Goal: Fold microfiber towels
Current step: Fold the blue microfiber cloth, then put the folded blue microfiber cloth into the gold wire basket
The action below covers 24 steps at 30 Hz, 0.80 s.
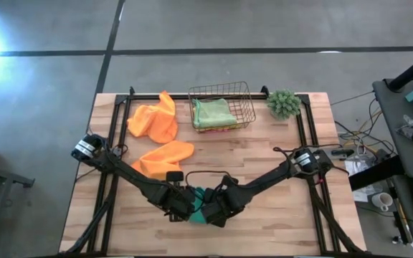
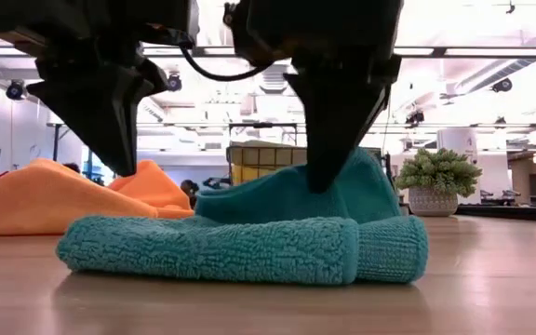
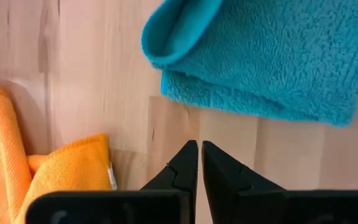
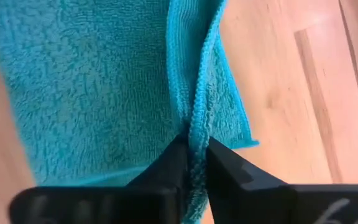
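Now, from above, both arms meet low in the centre of the frame over the teal towel (image 1: 205,210), which lies on the table (image 1: 278,208) near its front edge. The left gripper (image 1: 185,206) sits just left of the cloth, the right gripper (image 1: 216,209) on it. Up the frame, one orange towel (image 1: 162,158) lies left of centre, a second orange towel (image 1: 153,119) above it, and a wire basket (image 1: 221,106) at top centre holds the light green towel (image 1: 214,113), with a small green plant (image 1: 284,103) to its right.

Down at table height, the teal towel (image 2: 249,244) fills the middle, folded flat with a raised flap pinched by the right gripper (image 2: 328,177); the left gripper (image 2: 114,140) hangs clear above its left end, orange cloth behind.

Over the left wrist, the jaws are together, holding nothing, just off the teal towel's (image 3: 266,56) edge, an orange towel (image 3: 67,174) at lower left.

Over the right wrist, the jaws are clamped on a ridge of the teal towel (image 4: 92,81).
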Tool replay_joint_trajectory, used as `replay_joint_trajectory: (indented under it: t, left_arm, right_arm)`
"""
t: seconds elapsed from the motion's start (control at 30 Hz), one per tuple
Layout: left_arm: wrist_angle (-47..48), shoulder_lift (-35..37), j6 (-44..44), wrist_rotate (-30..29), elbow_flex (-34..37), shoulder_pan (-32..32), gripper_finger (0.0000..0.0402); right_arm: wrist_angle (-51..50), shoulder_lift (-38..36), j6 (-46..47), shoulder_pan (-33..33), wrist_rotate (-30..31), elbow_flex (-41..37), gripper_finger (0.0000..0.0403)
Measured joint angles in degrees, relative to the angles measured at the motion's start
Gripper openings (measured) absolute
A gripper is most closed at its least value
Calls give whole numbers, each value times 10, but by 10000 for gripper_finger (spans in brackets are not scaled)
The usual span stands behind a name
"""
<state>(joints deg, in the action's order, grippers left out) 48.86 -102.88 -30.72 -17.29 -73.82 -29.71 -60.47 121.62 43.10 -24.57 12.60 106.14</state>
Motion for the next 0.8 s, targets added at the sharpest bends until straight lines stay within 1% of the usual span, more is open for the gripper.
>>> replay_joint_trajectory:
  t: [0.1, 0.17, 0.27, 0.4, 0.5, 0.63, 0.8]
  left_arm:
    - [-3, 0, -3, -2, 0, 1, 12]
    - [-4, 0, -3, -2, 0, 2, 22]
    - [-3, 0, -4, 4, -2, 2, 46]
    - [-2, 0, -5, 25, -2, 2, 86]
    - [-2, 0, -5, 43, -2, 2, 119]
    - [-10, 0, -4, 95, -5, 2, 153]
    - [-48, 0, 11, 101, -5, -11, 164]
  right_arm:
    - [2, 0, -2, 1, 8, -3, 75]
    - [3, 0, -6, 0, 32, -2, 97]
    - [2, 0, -24, 1, 52, 3, 124]
    - [-18, 0, -32, 2, 67, 14, 147]
    - [-57, -3, -31, 1, 65, 32, 157]
    - [-96, -11, -30, -19, 53, 55, 158]
    - [-97, -19, -30, -63, 49, 54, 147]
